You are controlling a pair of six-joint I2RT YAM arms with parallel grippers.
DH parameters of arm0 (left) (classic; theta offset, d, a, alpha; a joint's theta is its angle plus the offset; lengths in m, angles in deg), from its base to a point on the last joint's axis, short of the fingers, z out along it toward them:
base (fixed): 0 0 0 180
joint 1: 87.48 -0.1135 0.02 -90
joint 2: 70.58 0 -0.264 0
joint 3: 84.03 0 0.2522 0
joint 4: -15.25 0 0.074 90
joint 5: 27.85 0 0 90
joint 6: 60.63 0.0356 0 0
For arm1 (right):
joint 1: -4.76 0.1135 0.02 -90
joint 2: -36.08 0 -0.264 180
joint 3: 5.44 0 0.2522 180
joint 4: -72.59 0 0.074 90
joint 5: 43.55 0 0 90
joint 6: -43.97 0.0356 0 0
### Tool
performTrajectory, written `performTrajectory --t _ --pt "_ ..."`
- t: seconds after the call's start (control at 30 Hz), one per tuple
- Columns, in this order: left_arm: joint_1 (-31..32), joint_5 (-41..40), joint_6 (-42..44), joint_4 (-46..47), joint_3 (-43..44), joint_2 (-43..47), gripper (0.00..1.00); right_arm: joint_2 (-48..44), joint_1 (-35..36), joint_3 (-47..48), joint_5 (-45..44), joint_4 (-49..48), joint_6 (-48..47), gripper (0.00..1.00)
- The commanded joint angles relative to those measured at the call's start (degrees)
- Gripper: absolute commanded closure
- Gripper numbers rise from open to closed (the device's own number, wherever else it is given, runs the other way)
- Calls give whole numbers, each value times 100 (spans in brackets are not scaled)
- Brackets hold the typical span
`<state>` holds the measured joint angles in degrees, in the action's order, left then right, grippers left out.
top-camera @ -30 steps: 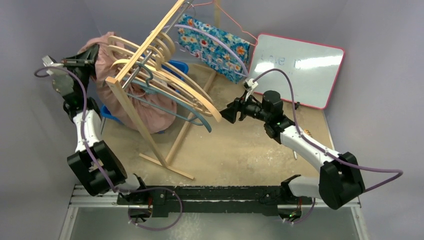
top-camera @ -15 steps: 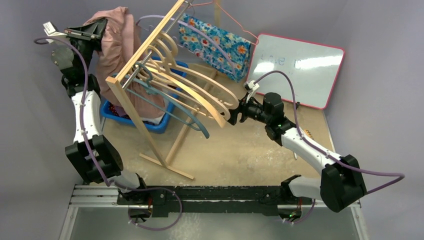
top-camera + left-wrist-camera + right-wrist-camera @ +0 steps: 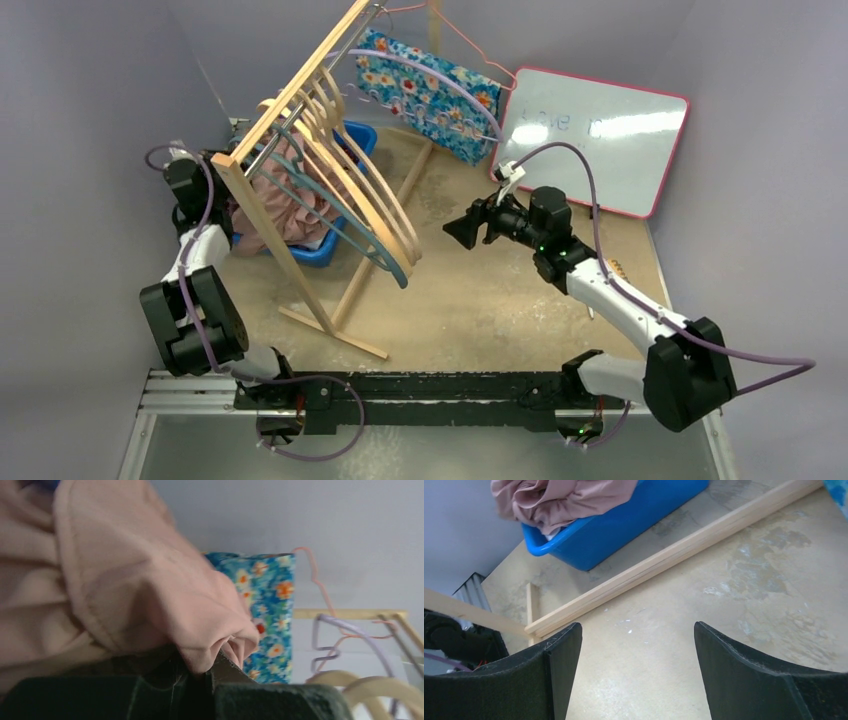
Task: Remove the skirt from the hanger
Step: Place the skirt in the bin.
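The pink skirt (image 3: 290, 215) lies bunched in the blue bin (image 3: 322, 250) behind the wooden rack (image 3: 290, 100), off the hangers. In the left wrist view my left gripper (image 3: 202, 672) is shut on a fold of the skirt (image 3: 125, 590). Several bare wooden hangers (image 3: 355, 180) and a grey-blue hanger (image 3: 385, 262) hang on the rail. My right gripper (image 3: 458, 232) stands open to the right of the hanger tips, touching none. Between its fingers (image 3: 638, 630) there is only the table; the skirt (image 3: 564, 497) and bin (image 3: 624, 525) lie beyond.
A floral cloth (image 3: 430, 90) hangs on a coral-pink hanger at the rack's far end. A whiteboard (image 3: 600, 130) leans at the back right. The rack's foot bar (image 3: 674, 555) crosses the sandy table ahead of the right gripper.
My left arm came down from high at the left and carried the skirt into the blue bin. The hangers swung back. My right gripper opened wider and is now clear of the hanger tips.
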<state>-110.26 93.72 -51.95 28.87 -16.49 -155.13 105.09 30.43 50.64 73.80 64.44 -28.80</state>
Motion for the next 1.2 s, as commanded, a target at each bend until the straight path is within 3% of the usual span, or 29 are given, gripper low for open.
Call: performTrajectory --t 0.0,0.3,0.4,0.47,0.6,0.7,0.8,0.9,1.03,1.17 --pt "58 86 1158 -356 -615 344 100 -227 -225 244 -688 249 -150 15" --pt "148 -360 2812 -2092 -373 -311 100 -162 -1552 1206 -690 938 -312 9" --pt "289 -645 3214 -2583 -49 -310 77 -35 -1574 1874 -699 1043 -531 9" --pt "414 -648 3260 -2602 99 -431 74 89 -1574 2251 -734 1046 -613 8" --pt "628 -665 2998 -2354 339 -991 75 640 -1574 3219 -785 1125 -816 7" --pt "642 -477 2790 -2141 640 -1727 92 1182 -1574 4134 -878 1382 -1157 7" --pt "641 -610 2920 -2402 919 -2051 91 1843 -1579 5244 -1000 1908 -1722 4" --pt "658 -866 3192 -2665 944 -1722 75 2608 -1583 6444 -832 2600 -2354 3" --pt "661 -1249 3647 -3206 1035 -986 43 3750 -1583 8257 -157 3662 -2900 5" --pt "659 -1615 4112 -3920 1251 -443 28 4313 -1574 9141 359 4061 -2980 14"
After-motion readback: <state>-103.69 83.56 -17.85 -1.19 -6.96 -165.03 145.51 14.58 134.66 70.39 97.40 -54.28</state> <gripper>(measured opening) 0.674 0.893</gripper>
